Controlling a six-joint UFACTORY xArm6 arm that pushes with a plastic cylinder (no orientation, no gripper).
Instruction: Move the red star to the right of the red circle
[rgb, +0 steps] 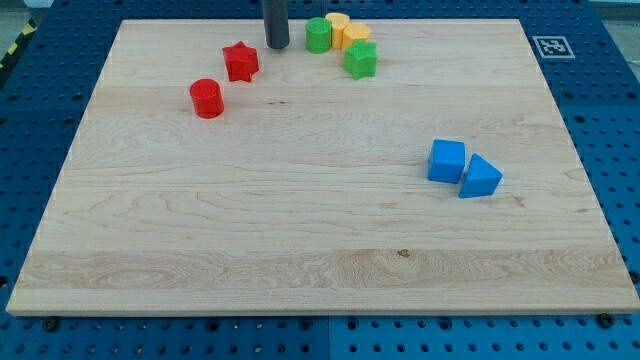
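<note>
I am holding my tip (277, 46), a bare rod with nothing to open or close, near the view's top just right of the red star (240, 62), which I judge suits nudging it down. The star is sitting up-right of the red circle (206, 98), slightly apart. I am counting two red blocks, a green cylinder (318, 35), a green star (361, 60), two yellow blocks (346, 31) and two blue blocks (463, 168).

Lab/test bench: wooden desk (300, 230) sits on blue perforated mounting plate (600, 90), fiducial marker tag (549, 46) at 1 o'clock corner, hazard-striped tape (12, 50) at 10 o'clock.
</note>
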